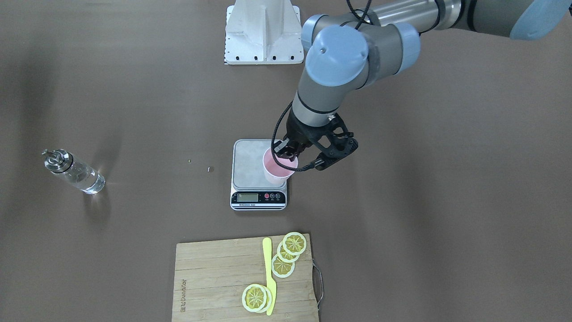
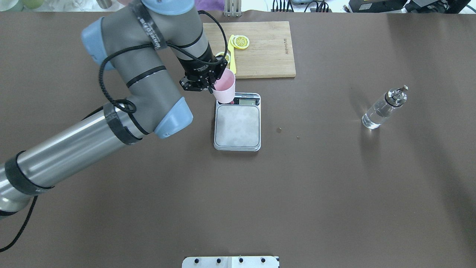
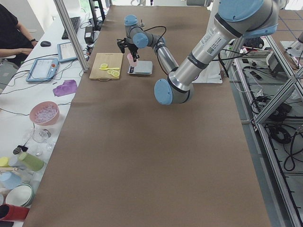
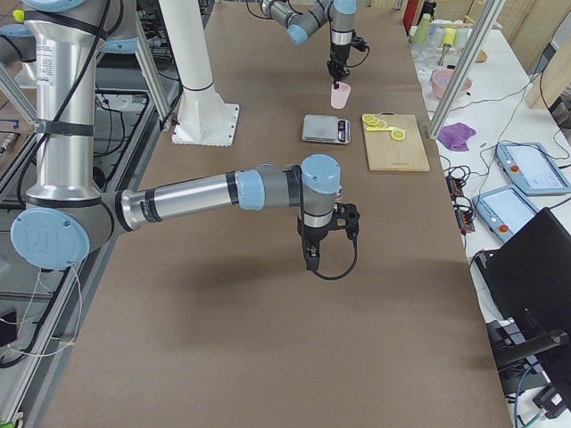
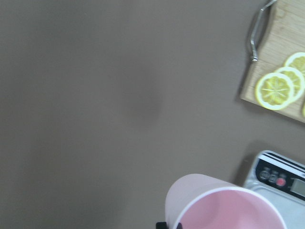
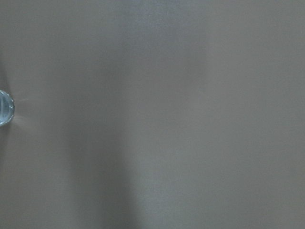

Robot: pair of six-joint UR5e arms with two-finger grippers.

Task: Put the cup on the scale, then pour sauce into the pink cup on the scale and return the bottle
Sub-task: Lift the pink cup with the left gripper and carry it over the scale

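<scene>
My left gripper [image 1: 286, 154] is shut on the rim of the pale pink cup [image 1: 278, 170], one finger inside and one outside. It holds the cup upright in the air over the scale [image 1: 250, 166], toward the edge on my left side. The overhead view shows the cup [image 2: 225, 88] above the scale's [image 2: 237, 125] display strip. In the left wrist view the cup [image 5: 224, 210] fills the bottom edge. The clear bottle [image 1: 75, 172] with its silver pourer stands alone, far to my right [image 2: 382, 108]. My right gripper [image 4: 313, 257] hangs over bare table; whether it is open or shut I cannot tell.
A bamboo cutting board [image 1: 214, 281] with lemon slices [image 1: 294, 243] and a yellow knife [image 1: 269, 273] lies beyond the scale. The white robot base [image 1: 263, 33] sits at the table's near side. A side table with bowls [image 3: 44, 113] and a person's arm runs along one edge.
</scene>
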